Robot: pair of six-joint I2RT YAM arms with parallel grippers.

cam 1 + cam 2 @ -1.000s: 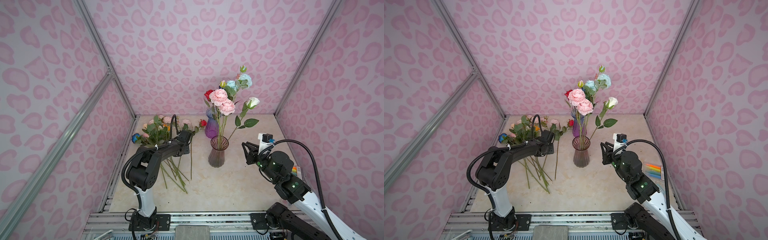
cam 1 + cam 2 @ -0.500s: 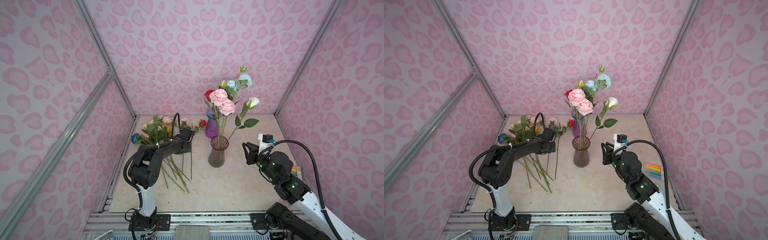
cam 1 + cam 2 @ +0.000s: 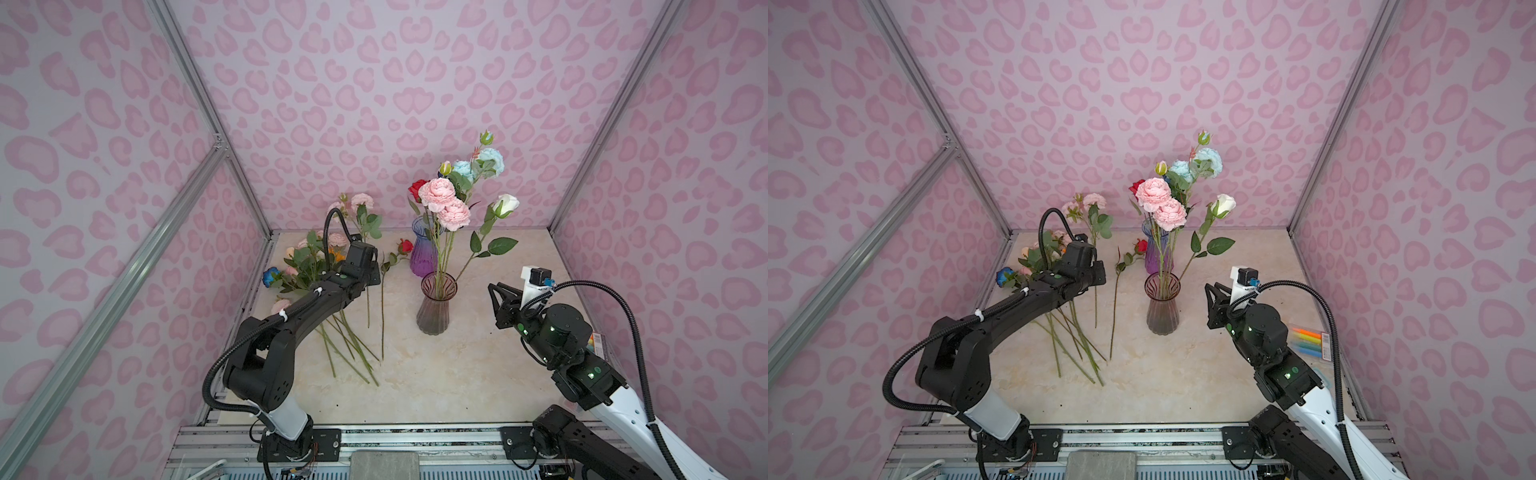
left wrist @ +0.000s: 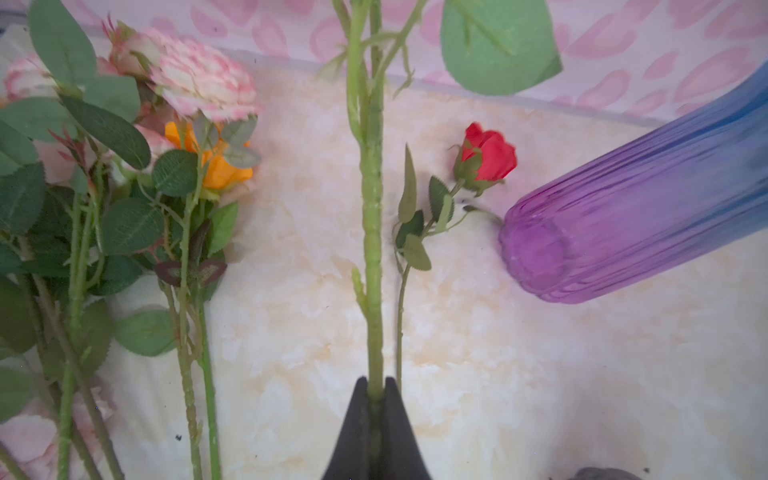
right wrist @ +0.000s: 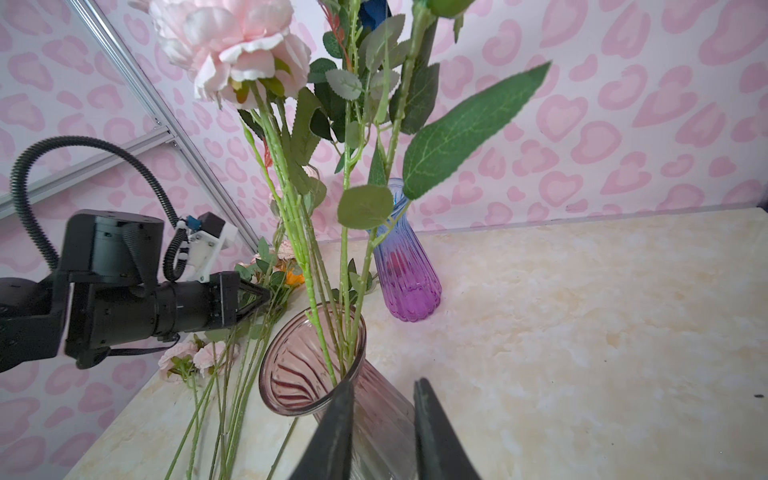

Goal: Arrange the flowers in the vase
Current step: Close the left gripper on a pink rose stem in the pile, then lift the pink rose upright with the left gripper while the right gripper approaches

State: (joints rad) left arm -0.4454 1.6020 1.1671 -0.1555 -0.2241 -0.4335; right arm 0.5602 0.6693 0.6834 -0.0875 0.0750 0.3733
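A smoky pink glass vase [image 3: 434, 309] [image 3: 1162, 309] [image 5: 309, 365] stands mid-table and holds several flowers [image 3: 444, 199] with pink, pale blue, red and white heads. More flowers [image 3: 309, 257] [image 3: 1038, 253] lie in a pile at the left. My left gripper [image 4: 376, 384] [image 3: 371, 271] is shut on the green stem [image 4: 372, 249] of a pink spray [image 3: 360, 202], which stands tilted up off the pile. A red rose [image 4: 490, 157] [image 3: 405, 246] lies beside that stem. To the right of the vase my right gripper [image 5: 384, 384] [image 3: 494, 290] hangs open with nothing in it.
A purple-blue glass vase [image 3: 422, 255] [image 4: 623, 216] [image 5: 405, 282] stands just behind the smoky one. A pack of coloured markers [image 3: 1307, 340] lies by the right wall. Pink patterned walls close the table on three sides.
My left gripper has shut on the pink spray's stem and raised it, so its heads now stand above the pile. The right arm has not moved.
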